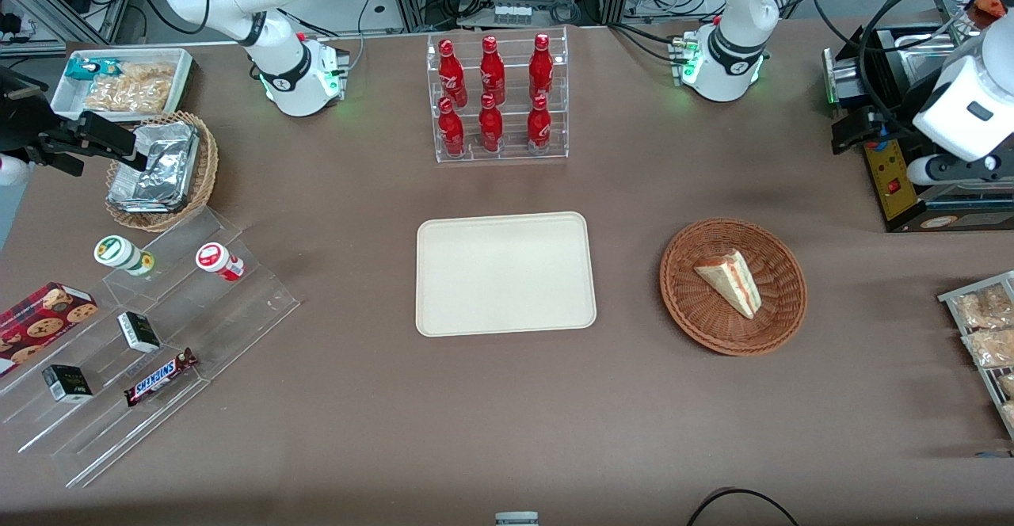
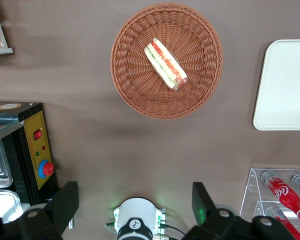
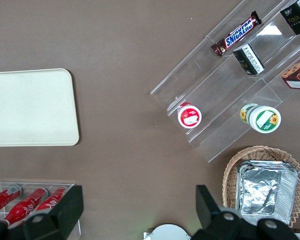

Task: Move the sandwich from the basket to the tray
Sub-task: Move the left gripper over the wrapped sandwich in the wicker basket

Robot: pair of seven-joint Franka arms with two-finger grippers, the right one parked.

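The sandwich (image 1: 729, 282) (image 2: 165, 64), a pale wedge with red and green layers, lies in the round reddish-brown basket (image 1: 697, 328) (image 2: 135, 95). The cream tray (image 1: 505, 272) (image 2: 285, 85) lies flat beside the basket, toward the parked arm's end, with nothing on it. My gripper (image 1: 851, 134) (image 2: 134, 202) hangs high over the working arm's end of the table, farther from the front camera than the basket and well apart from it. It is open, with its black fingers (image 2: 65, 205) spread wide and nothing between them.
A clear rack of red bottles (image 1: 495, 98) stands farther back than the tray. A black box with a yellow panel (image 1: 891, 177) sits under my gripper, and snack bags (image 1: 986, 336) lie nearer the camera. Acrylic steps with snacks (image 1: 142, 328) and a foil-packet basket (image 1: 158, 169) occupy the parked arm's end.
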